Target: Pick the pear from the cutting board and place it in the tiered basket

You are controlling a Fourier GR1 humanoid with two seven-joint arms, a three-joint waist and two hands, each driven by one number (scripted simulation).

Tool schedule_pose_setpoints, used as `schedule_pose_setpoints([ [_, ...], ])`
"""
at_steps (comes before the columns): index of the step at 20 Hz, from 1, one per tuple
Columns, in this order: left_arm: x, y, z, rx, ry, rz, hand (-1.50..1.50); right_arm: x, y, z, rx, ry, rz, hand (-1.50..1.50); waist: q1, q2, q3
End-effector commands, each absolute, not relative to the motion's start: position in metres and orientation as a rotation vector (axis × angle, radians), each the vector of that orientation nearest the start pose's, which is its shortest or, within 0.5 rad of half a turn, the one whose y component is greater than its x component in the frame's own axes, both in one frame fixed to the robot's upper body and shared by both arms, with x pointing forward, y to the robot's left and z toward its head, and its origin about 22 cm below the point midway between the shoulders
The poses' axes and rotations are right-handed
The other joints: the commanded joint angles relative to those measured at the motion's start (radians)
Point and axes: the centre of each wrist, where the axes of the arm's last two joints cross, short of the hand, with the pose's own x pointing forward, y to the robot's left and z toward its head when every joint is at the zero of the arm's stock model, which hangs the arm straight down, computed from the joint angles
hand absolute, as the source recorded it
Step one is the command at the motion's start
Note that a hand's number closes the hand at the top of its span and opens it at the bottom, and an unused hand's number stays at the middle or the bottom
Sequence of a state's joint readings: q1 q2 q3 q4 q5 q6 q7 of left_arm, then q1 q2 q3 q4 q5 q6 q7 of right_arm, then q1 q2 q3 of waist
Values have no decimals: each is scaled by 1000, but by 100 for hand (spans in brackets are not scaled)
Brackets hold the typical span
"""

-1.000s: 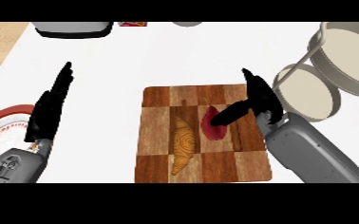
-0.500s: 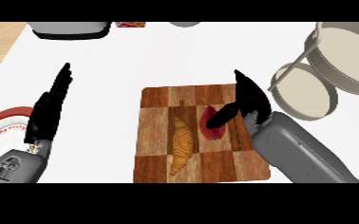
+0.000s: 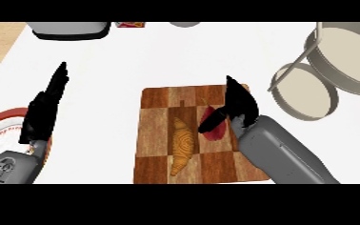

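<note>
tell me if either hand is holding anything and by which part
Nothing held: the right hand is open over the pear, the left hand open and empty.

The cutting board (image 3: 158, 119) is a checkerboard of light and dark brown wood. The pear (image 3: 222, 132) is deep red (almost maroon), the croissant (image 3: 183, 143) golden-brown. The left hand (image 3: 45, 109) and right hand (image 3: 240, 106) are black, the tiered basket (image 3: 339, 63) pale beige, the counter (image 3: 175, 57) white.

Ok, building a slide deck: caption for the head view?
Right hand over the red pear, beside a croissant on the cutting board; tiered basket at right.
</note>
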State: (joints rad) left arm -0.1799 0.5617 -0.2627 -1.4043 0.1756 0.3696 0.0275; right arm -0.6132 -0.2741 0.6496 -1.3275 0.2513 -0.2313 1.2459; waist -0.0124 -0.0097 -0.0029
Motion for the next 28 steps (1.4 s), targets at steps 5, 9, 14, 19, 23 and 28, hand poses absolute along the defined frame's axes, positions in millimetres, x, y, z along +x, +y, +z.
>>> schedule_pose_setpoints([
  [5, 271, 310, 39, 439, -1534, -237, 0, 317, -91, 61, -688, -501, 501, -150, 9, 0, 1],
  [9, 276, 311, 29, 435, -1514, -222, 0, 315, -91, 62, -687, -502, 519, -150, 3, 6, 1],
  [14, 266, 295, 24, 442, -1530, -242, 0, 314, -81, 53, -657, -486, 505, -150, 15, 6, 2],
  [19, 279, 304, 41, 418, -1521, -240, 0, 324, -88, 34, -642, -481, 505, -150, 17, 10, 3],
  [23, 278, 309, 37, 454, -1539, -218, 0, 324, -82, 41, -584, -461, 503, -150, 16, 8, 2],
  [28, 274, 309, 31, 437, -1532, -225, 0, 318, -84, 25, -591, -488, 771, 150, 17, 10, 2],
])
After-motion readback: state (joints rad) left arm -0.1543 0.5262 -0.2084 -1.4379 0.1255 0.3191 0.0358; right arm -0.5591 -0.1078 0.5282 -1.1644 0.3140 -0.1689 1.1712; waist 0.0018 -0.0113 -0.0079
